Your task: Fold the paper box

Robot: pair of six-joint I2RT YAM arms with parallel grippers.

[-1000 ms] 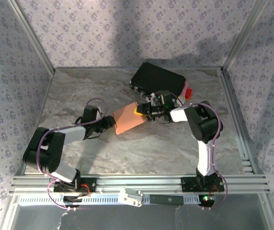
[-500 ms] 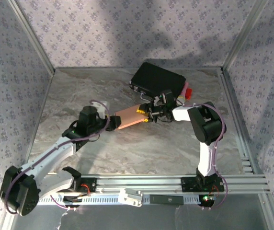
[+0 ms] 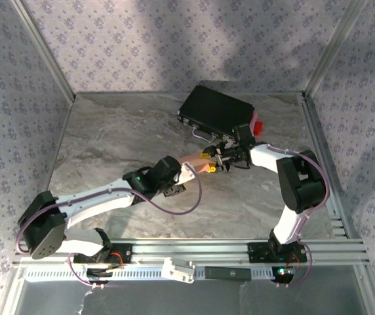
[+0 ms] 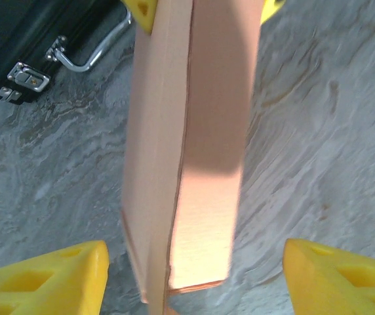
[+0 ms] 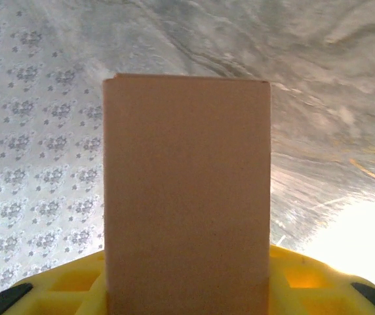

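The paper box (image 3: 194,158) is an opened-out salmon-brown cardboard body with several sides showing, held above the marble table. My right gripper (image 3: 214,162) is shut on its right end; in the right wrist view the box (image 5: 187,197) rises straight out of the yellow fingers (image 5: 305,282). My left gripper (image 3: 186,172) sits at the box's left end. In the left wrist view its yellow fingertips (image 4: 50,279) stand wide apart, open, either side of the box (image 4: 194,131) without touching it. The right gripper's yellow fingers (image 4: 141,10) clamp the box's far end.
A black hard case (image 3: 215,108) with metal latches and a handle (image 4: 86,56) lies at the back of the table, just behind the right gripper. A small red object (image 3: 257,126) sits at its right corner. Patterned walls enclose the table.
The left arm has swung in from the left and stretched toward the centre, bringing its open gripper up to the box. The box has turned edge-on and shifted right with the right gripper.
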